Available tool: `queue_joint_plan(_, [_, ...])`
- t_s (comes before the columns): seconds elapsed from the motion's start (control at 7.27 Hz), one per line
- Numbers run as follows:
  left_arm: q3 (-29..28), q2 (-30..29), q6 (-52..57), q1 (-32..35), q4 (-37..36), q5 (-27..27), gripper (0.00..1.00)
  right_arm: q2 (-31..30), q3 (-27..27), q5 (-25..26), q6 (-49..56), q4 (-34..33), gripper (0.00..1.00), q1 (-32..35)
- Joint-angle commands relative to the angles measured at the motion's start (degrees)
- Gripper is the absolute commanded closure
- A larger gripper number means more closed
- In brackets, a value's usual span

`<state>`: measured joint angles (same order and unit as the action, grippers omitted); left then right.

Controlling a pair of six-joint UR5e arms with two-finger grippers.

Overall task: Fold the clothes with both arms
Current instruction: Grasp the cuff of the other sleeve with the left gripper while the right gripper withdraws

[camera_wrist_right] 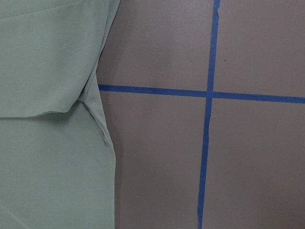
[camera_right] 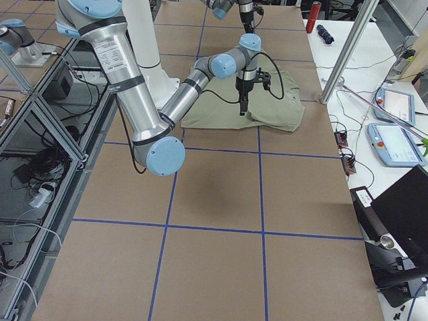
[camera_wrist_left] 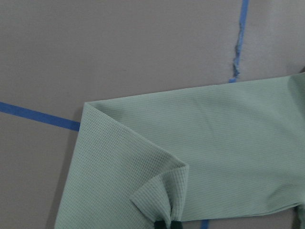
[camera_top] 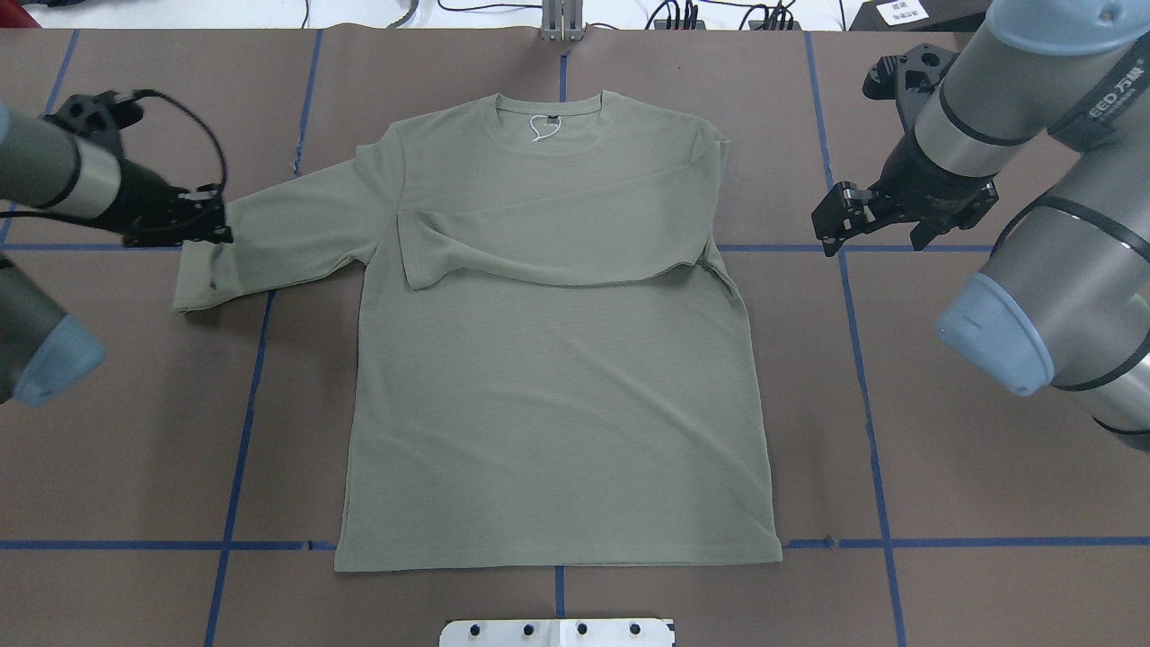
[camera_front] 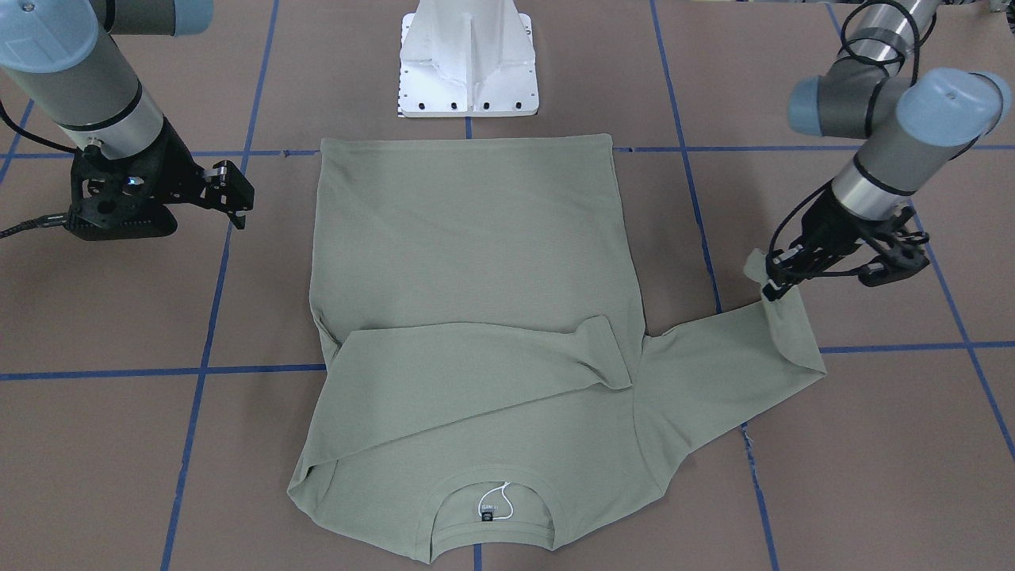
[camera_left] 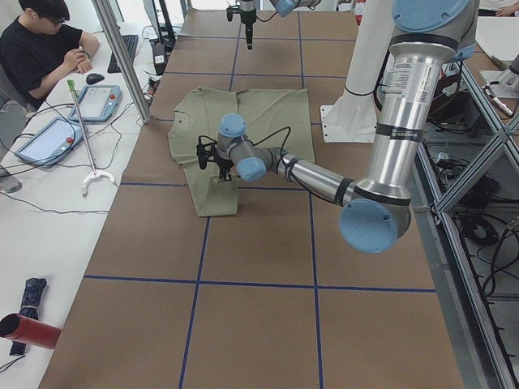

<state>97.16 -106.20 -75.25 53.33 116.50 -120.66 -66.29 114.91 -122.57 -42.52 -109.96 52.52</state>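
Green shirt [camera_top: 557, 377]: lay flat on the surface [camera_top: 943, 467], one sleeve across the chest.
Left fingers [camera_wrist_left: 161, 224]: pinched the other cuff.
Right fingers [camera_front: 238, 197]: stood apart, empty.
Risk: thin pinch might slip mid-fold.

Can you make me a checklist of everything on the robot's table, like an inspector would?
Surface: brown mat with a blue tape grid, flat.
Job's things: green shirt lies flat, collar away from the robot; folded sleeve crosses the chest; stretched sleeve points sideways.
Clutter: nothing seen on the mat.
Grippers: left gripper has its jaws shut on the cuff of the stretched sleeve, lifting it a little; right gripper is empty, beside the shirt, jaws unclear.
Cables: black cables run along the arms.
Surroundings: white pedestal; a person sits at a side bench.
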Motion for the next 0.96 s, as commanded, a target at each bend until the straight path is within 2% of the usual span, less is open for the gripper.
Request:
queue_joint_plan(0.0, [0.05,-13.81,-6.37,-1.56,-13.11,-0.45,1.00,-1.73,0.23,0.23,2.61,0.01,0.00,0.82])
queue_joint_plan(0.28, [-1.17,-22.34,-13.05,-2.00,-12.88,-3.00,1.00,-1.91,0.32,0.14,2.71,0.01,0.00,0.83])
queue_joint_plan(0.41, [-3.44,-27.43,-16.73,-2.44,-12.61,-3.09,1.00,-2.26,0.58,0.05,2.71,0.01,0.00,1.00])
queue_joint_plan(0.55, [-8.86,-33.75,-19.64,-4.44,-12.00,-3.00,1.00,-3.39,1.19,-0.12,3.23,0.01,0.00,1.78])
queue_joint_plan(0.69, [-12.39,-37.12,-22.45,-6.90,-9.91,-2.83,1.00,-4.36,1.63,-0.39,3.76,0.01,0.00,2.49])
queue_joint_plan(0.83, [-13.04,-38.20,-26.05,-9.27,-7.10,-2.57,1.00,-4.55,1.64,-0.39,3.76,0.01,0.00,2.58])
